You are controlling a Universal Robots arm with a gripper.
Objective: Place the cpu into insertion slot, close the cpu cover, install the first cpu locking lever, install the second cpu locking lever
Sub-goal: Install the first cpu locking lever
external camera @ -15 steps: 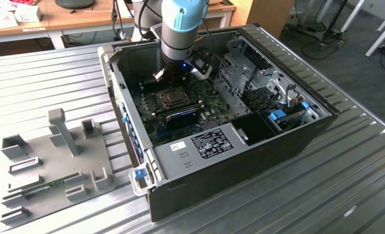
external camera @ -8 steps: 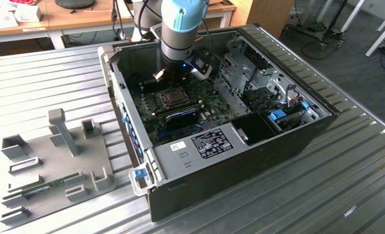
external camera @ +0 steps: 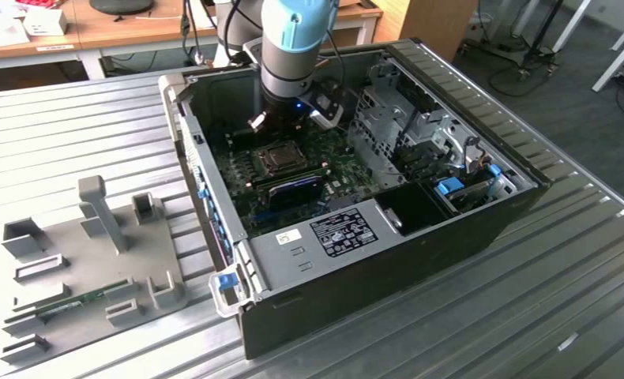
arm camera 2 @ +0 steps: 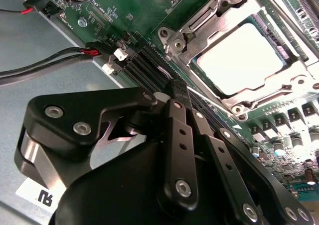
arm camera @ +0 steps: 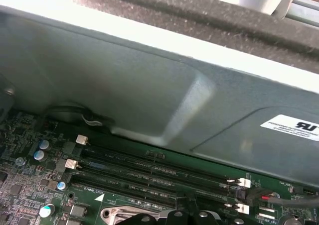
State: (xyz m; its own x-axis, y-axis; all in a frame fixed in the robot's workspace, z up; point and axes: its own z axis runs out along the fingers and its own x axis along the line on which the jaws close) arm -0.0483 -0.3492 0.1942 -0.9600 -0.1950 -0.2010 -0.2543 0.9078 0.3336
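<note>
The cpu (arm camera 2: 239,58) sits in the slot (arm camera 2: 199,21) with the cover (arm camera 2: 259,93) down over it. The claw (arm camera 2: 180,91), fingers pressed together, hovers beside the socket. For the levers, press squarely and hook fully under the tabs.

Support — ribbed metal table (external camera: 69,126), silver slats running across it. On it, centre to 3 o'clock: open black computer case (external camera: 396,260), lying on its side, interior upward. At 8 o'clock, beside the case — flat grey fixture plate (external camera: 80,268) with upright blocks and brackets.
</note>
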